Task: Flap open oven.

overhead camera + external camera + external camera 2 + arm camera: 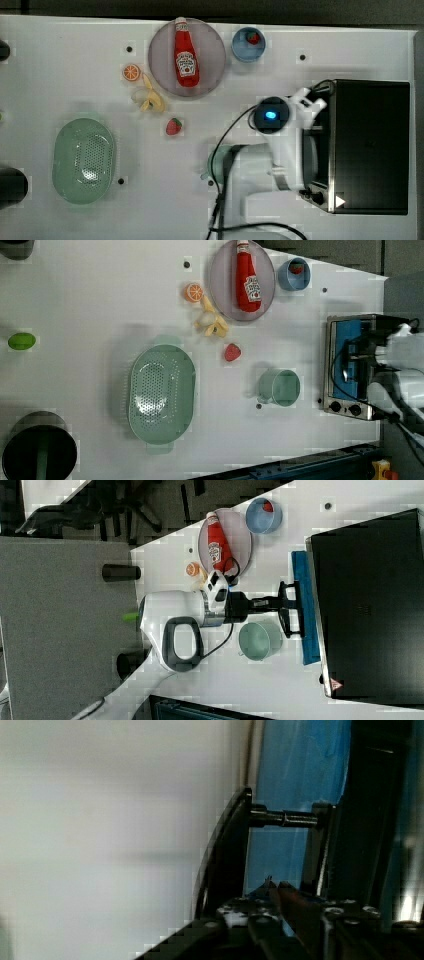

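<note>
The oven (370,145) is a black box at the top view's right, with a silver front frame and black knobs (345,407). In the left view its blue glass door (350,365) lies within the frame, apparently closed. A dark bar handle (286,610) stands off the glass on two posts. My gripper (277,602) reaches straight to the middle of this handle from the table side. In the wrist view the handle (225,855) and one post run close past my gripper (270,915), with blue glass (295,770) behind. Seen from the top, my gripper (312,107) sits at the oven's front edge.
A mint mug (280,386) stands just before the oven door, under my arm. Further off are a green colander (84,160), a plate (210,70) with a ketchup bottle, a blue bowl (248,44), a strawberry (173,126), a banana (150,97) and an orange slice (131,72).
</note>
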You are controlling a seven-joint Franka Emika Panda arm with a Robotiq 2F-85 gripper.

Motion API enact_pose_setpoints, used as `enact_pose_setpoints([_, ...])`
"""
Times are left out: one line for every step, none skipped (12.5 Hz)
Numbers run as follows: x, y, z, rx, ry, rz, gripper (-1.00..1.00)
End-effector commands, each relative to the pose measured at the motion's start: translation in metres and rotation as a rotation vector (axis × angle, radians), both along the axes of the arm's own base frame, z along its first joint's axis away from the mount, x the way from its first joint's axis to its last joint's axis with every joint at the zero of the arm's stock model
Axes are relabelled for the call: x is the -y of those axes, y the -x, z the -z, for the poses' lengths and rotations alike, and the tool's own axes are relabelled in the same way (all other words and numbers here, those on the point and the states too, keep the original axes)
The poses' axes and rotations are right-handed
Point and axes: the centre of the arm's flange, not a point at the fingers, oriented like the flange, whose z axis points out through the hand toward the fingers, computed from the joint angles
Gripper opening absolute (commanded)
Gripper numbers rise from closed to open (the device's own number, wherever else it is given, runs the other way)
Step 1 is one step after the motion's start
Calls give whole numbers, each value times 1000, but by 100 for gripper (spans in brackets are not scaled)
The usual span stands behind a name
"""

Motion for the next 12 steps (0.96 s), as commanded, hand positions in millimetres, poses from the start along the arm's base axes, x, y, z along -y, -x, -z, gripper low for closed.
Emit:
enact_pose_setpoints([-74,8,68,-45,111,87,-65])
enact_pose_setpoints([-87,9,78,-44,159,109,-65])
enact_pose_setpoints([-99,11,87,-40,209,114,-65])
enact_pose_setpoints([-111,11,97,-25,259,118,-65])
enact_pose_setpoints([-122,11,109,-11,305,111,-65])
enact_pose_setpoints([-131,10,121,0,349,101,-65])
enact_pose_setpoints([-139,9,133,1,387,84,-65])
enact_pose_setpoints([-148,7,146,-8,416,52,-65])
enact_pose_setpoints([-156,2,157,-8,442,27,-65])
enact_pose_setpoints([-164,-1,169,-15,467,-7,-65])
enact_pose_setpoints([-171,-5,180,-21,489,-33,-65])
enact_pose_setpoints([-174,-7,190,-22,525,-28,-65])
